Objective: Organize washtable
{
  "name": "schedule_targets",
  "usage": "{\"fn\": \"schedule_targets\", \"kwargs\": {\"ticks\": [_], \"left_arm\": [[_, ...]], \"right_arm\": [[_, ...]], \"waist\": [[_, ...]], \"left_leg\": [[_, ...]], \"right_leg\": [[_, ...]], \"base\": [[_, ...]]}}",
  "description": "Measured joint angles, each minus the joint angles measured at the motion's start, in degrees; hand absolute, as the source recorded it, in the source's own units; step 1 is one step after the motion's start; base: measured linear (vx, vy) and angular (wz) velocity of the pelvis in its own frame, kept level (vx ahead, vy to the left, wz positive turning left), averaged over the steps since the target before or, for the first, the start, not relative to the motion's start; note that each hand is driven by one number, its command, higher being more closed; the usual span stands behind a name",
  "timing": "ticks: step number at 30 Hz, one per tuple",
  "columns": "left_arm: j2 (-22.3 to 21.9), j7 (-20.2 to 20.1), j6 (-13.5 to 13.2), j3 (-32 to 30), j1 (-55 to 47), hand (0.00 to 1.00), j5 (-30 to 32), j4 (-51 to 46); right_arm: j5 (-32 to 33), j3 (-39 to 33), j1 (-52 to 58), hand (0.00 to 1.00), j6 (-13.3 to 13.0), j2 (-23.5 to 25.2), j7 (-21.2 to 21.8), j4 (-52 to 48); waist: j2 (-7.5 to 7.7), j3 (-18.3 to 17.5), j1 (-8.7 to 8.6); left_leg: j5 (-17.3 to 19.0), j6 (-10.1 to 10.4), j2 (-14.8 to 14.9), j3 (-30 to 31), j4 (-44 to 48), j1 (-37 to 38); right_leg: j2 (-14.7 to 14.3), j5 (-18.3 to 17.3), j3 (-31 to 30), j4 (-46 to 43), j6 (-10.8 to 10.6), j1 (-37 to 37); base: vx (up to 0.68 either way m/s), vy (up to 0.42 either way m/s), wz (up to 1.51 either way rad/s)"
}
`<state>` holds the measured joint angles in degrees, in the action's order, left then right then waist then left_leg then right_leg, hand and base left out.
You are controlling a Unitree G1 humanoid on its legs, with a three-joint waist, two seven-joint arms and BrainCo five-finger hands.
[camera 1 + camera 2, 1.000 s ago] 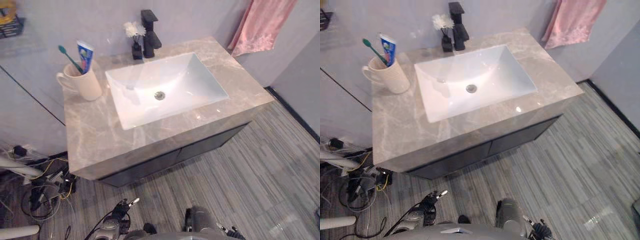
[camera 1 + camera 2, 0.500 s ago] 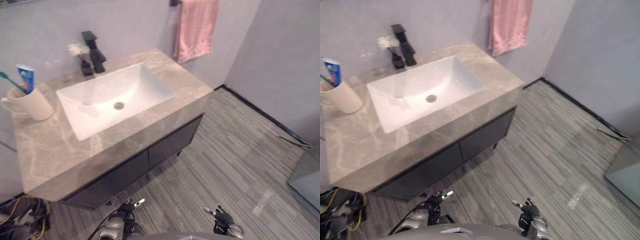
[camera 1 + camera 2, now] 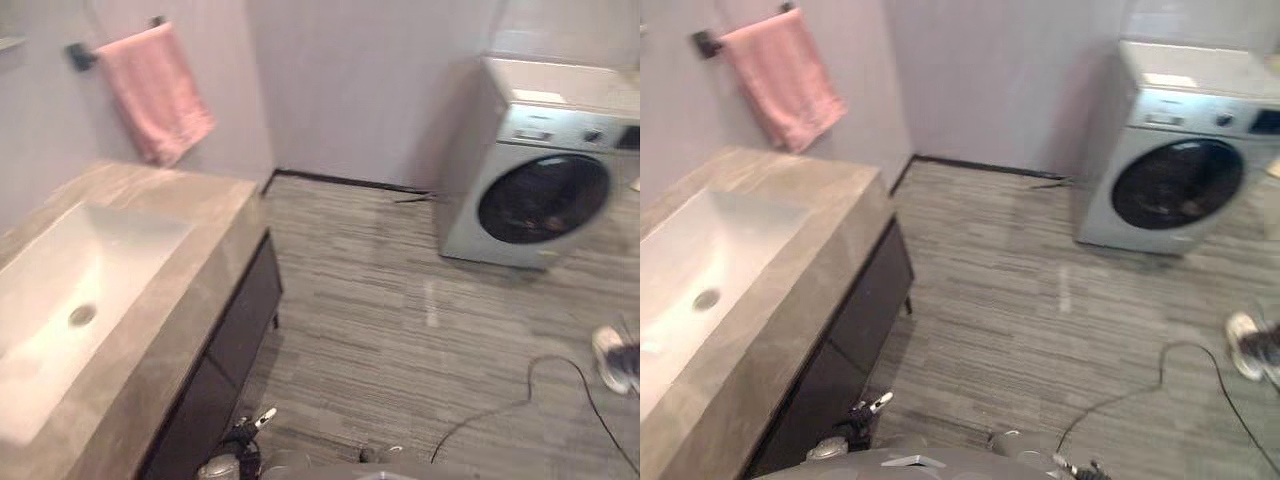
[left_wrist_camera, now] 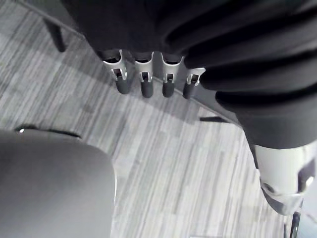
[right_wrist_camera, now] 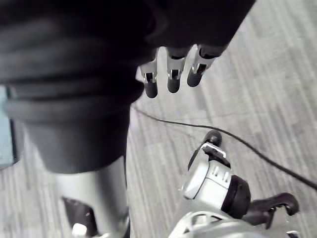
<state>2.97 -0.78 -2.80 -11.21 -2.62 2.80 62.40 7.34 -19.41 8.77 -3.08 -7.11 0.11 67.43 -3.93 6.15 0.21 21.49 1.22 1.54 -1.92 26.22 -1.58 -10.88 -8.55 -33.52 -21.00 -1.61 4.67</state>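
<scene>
my left hand (image 4: pixel 146 84) hangs low beside the washtable (image 3: pixel 175 320), fingers (image 4: pixel 122 83) straight and relaxed in a row, spread a bit, nothing in them, grey plank floor (image 4: pixel 163 163) past the tips. in the left eye view it shows at the bottom edge, just in front of the dark cabinet (image 3: pixel 238 325). my right hand (image 5: pixel 173 79) also hangs down, fingers loose and pointing at the floor, nothing held, well apart from the washtable.

the washtable sits on my left side: grey marble top, with the white sink basin (image 3: pixel 95 255) set into it and a round metal drain (image 3: pixel 82 316) in the basin floor. the dark cabinet fronts sit under the top, facing the open floor. a pink towel (image 3: pixel 155 90) hangs from a dark bar (image 3: pixel 78 55) on the wall behind the far end of the top, its lower edge just above the marble.

across the floor on my right, against the far wall, stands a silver washing machine (image 3: pixel 540 120) with a round dark door (image 3: pixel 543 198). a person's shoe (image 3: pixel 610 358) shows at the right edge of the floor, near the machine and well apart from the washtable.
</scene>
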Motion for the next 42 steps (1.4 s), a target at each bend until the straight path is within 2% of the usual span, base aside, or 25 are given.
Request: {"fn": "schedule_targets", "kwargs": {"ticks": [2,5,7,8,10,11,12,13,14,17,18,19,21,23,25,27,29,31,32,34,37,38,40,41,42], "left_arm": [[-0.29,-0.21,0.32,0.41,-0.79,0.00,0.49,0.52],[-0.68,-0.17,0.25,3.03,0.01,0.00,0.86,0.57],[-0.85,-0.13,0.05,4.43,0.29,0.00,0.82,0.56],[-1.37,-0.11,0.04,4.38,0.44,0.00,0.75,0.38],[-0.81,-0.01,-0.07,4.41,0.51,0.00,-0.12,-0.30],[-0.03,0.29,-0.20,4.80,1.05,0.00,-0.32,-0.67],[-0.09,0.35,-0.23,4.77,1.22,0.00,-0.32,-0.69],[-0.19,0.36,-0.35,4.78,0.99,0.00,-0.35,-1.36],[-0.64,0.46,-0.41,4.77,1.58,0.00,-0.83,-1.74],[-1.11,0.95,-0.39,4.40,2.08,0.00,-2.41,-1.04],[-1.04,1.26,-0.85,4.66,2.72,0.00,-2.38,0.27],[-1.12,1.25,-1.00,4.26,2.80,0.00,-2.36,0.79],[-2.06,1.09,-1.03,1.64,2.34,0.00,-2.25,2.13],[-2.62,1.19,-1.04,-1.57,1.43,0.00,-2.26,2.14],[-3.51,1.12,-0.99,-5.05,0.09,0.00,-2.27,0.08],[-3.80,1.01,-1.07,-5.58,-0.33,0.00,-2.26,-1.88],[-4.23,0.83,-1.62,-5.94,-0.37,0.00,-2.28,-2.97],[-4.22,0.94,-1.83,-7.04,-0.67,0.00,-2.33,-4.02],[-4.14,0.95,-1.88,-7.00,-0.86,0.00,-2.31,-4.01],[-3.45,1.38,-2.01,-7.19,-2.29,0.00,-2.46,-4.16],[-3.20,1.83,-2.25,-7.51,-1.73,0.00,-2.56,-4.07],[-3.39,2.05,-2.42,-7.48,-1.73,0.00,-2.54,-4.05],[-3.36,2.11,-2.35,-7.54,-1.72,0.00,-2.53,-4.03],[-2.93,2.09,-2.32,-7.78,-1.87,0.00,-2.51,-3.94],[-1.58,2.03,-2.37,-8.08,-1.87,0.00,-2.45,-3.41]], "right_arm": [[0.02,2.61,0.17,0.00,-0.12,-0.83,0.01,-0.66],[0.23,4.39,0.54,0.00,-0.38,-1.26,0.10,-2.28],[0.33,5.86,0.01,0.00,-0.59,-1.42,0.54,-3.23],[0.37,6.29,0.01,0.00,-0.62,-0.95,0.59,-4.98],[0.43,7.47,-0.08,0.00,-1.35,-0.15,1.13,-8.15],[0.45,7.69,-0.22,0.00,-1.79,1.20,1.24,-9.53],[0.51,7.38,-0.34,0.00,-1.80,1.40,1.26,-10.03],[0.50,7.57,-0.79,0.00,-1.46,1.37,1.17,-10.46],[0.50,7.61,-0.74,0.00,-1.33,1.36,1.17,-10.45],[0.50,6.50,-0.75,0.00,-1.51,1.17,1.08,-8.54],[0.50,4.70,-0.46,0.00,-1.63,1.53,0.91,-6.71],[0.47,2.60,0.30,0.00,-1.28,1.65,0.90,-4.63],[0.47,-1.95,1.80,0.00,-0.53,2.66,0.89,-3.28],[0.54,-5.12,3.65,0.00,-0.44,3.35,0.92,-3.28],[1.28,-6.93,4.95,0.00,-0.47,3.76,0.94,-4.07],[2.48,-6.43,5.03,0.00,-0.52,3.90,0.98,-4.52],[2.80,-4.89,4.64,0.00,-0.56,3.33,0.91,-4.86],[2.79,-2.87,2.89,0.00,-0.57,2.79,0.96,-5.36],[2.76,-2.65,2.48,0.00,-0.56,2.74,1.03,-5.62],[2.74,0.55,1.81,0.00,-0.56,2.39,1.02,-7.31],[2.66,5.65,1.29,0.00,-0.53,1.34,0.98,-7.65],[2.53,5.87,0.45,0.00,-0.55,1.48,1.07,-7.70],[2.16,6.38,-0.49,0.00,-0.49,1.66,1.20,-7.72],[2.14,6.39,-0.43,0.00,-0.41,2.12,1.21,-7.58],[1.94,5.74,-0.32,0.00,-0.39,3.63,1.33,-7.15]], "waist": [[-0.71,-1.23,-1.43],[-0.28,-1.99,-1.51],[0.18,-1.95,-1.66],[0.21,-2.14,-2.07],[2.64,-1.07,-3.11],[3.78,-0.23,-3.94],[3.50,0.05,-4.30],[3.84,0.36,-4.35],[3.81,0.63,-4.27],[3.59,0.60,-4.26],[4.07,0.47,-4.57],[4.48,0.50,-5.06],[2.48,0.50,-5.60],[1.47,0.35,-5.69],[0.92,0.39,-5.81],[1.38,0.35,-5.16],[1.77,0.04,-4.23],[2.11,-0.12,-3.14],[2.24,-0.18,-2.71],[2.40,-0.17,-2.87],[3.63,-1.00,-2.20],[3.63,-1.85,-1.18],[3.97,-2.70,-0.41],[5.32,-3.79,0.23],[8.02,-5.94,-0.31]], "left_leg": [[-2.14,-1.57,-0.43,-3.87,-3.72,1.04],[-3.98,-1.85,-1.63,-7.72,-9.09,3.20],[-4.19,-1.95,-1.83,-11.16,-10.10,4.21],[-4.22,-1.96,-1.73,-12.80,-9.60,4.13],[-4.19,-1.99,-1.63,-17.61,-8.44,4.35],[-4.03,-2.25,-0.62,-21.17,-8.05,5.07],[-3.82,-2.51,0.58,-22.93,-8.18,5.39],[-3.77,-2.53,1.83,-27.44,-9.94,6.79],[-4.03,-2.07,2.30,-31.74,-12.16,8.70],[-4.38,-0.05,4.16,-35.67,-13.64,10.61],[-4.31,1.64,4.27,-36.29,-14.03,10.84],[-3.37,3.94,5.05,-37.15,-12.89,11.56],[-2.98,5.52,9.01,-36.79,-8.63,12.29],[-3.02,5.45,14.47,-36.44,0.53,11.45],[-6.24,-0.07,23.44,-29.19,23.26,5.47],[-7.25,-0.68,24.68,-23.56,35.48,1.39],[-8.28,1.42,22.20,-18.33,44.15,-5.03],[-8.13,1.96,16.57,-14.80,42.10,-11.37],[-7.79,2.29,15.30,-14.60,39.78,-12.39],[-6.49,1.47,14.48,-14.41,28.32,-14.58],[-7.08,3.24,12.40,-11.20,6.93,-16.60],[-8.24,4.18,11.63,-9.81,2.85,-17.31],[-9.48,3.58,10.57,-11.42,2.86,-18.47],[-10.30,2.79,8.95,-11.97,4.54,-18.03],[-9.91,1.28,5.26,-13.56,4.93,-18.00]], "right_leg": [[0.47,0.81,-2.73,1.31,-1.25,0.91],[0.97,1.53,-6.38,2.29,-2.37,2.39],[-0.53,1.59,-7.30,0.23,-2.45,4.52],[-1.45,1.61,-6.74,-2.59,-2.48,6.19],[-4.24,2.43,-2.30,-11.17,-3.58,11.43],[-4.92,5.19,4.25,-13.34,-3.49,14.55],[-4.73,6.37,6.73,-11.76,-3.65,14.80],[-3.27,3.00,13.38,-15.99,0.20,16.80],[0.40,-0.19,21.13,-19.40,1.72,18.56],[7.54,-0.87,32.41,-15.37,2.53,18.40],[10.08,-0.19,33.62,-11.26,1.58,17.24],[11.25,0.22,33.82,-7.81,2.29,15.94],[7.35,-1.05,33.04,-7.61,4.39,14.61],[3.63,-1.98,31.59,-7.24,5.92,12.36],[-1.24,-3.07,30.37,-5.60,8.45,6.88],[-2.95,-3.51,28.74,-5.32,9.58,3.90],[-4.50,-4.72,24.41,-5.07,11.42,1.02],[-5.54,-4.57,17.14,-3.64,11.64,-1.72],[-5.59,-4.57,15.34,-3.38,11.48,-2.29],[-5.64,-6.22,11.82,-2.23,9.91,-5.05],[-5.79,-8.20,5.66,-1.19,10.52,-9.34],[-5.17,-9.45,3.03,-0.57,10.06,-10.61],[-3.31,-10.76,-0.71,0.04,9.31,-14.20],[-1.12,-11.16,-1.32,-0.12,8.58,-15.33],[2.76,-11.38,-1.35,-0.89,8.16,-15.64]], "base": [[0.10,0.121,-1.06],[0.13,0.033,-0.69],[0.11,-0.029,-0.92],[0.06,-0.097,-1.31],[-0.05,-0.194,-1.62],[-0.12,-0.230,-1.64],[-0.07,-0.222,-2.03],[0.02,-0.141,-1.81],[0.06,-0.122,-1.77],[0.02,-0.112,-1.39],[0.03,-0.185,-0.86],[0.05,-0.235,-0.76],[0.16,-0.384,-0.64],[0.24,-0.434,-0.70],[0.21,-0.392,-0.59],[0.14,-0.285,-0.67],[0.17,-0.241,-0.97],[0.25,-0.165,-1.39],[0.26,-0.125,-1.57],[0.30,-0.097,-1.27],[0.27,-0.071,-0.90],[0.14,0.021,-1.20],[0.41,0.120,-1.16],[0.74,0.088,-0.96],[0.70,0.022,-0.41]]}}
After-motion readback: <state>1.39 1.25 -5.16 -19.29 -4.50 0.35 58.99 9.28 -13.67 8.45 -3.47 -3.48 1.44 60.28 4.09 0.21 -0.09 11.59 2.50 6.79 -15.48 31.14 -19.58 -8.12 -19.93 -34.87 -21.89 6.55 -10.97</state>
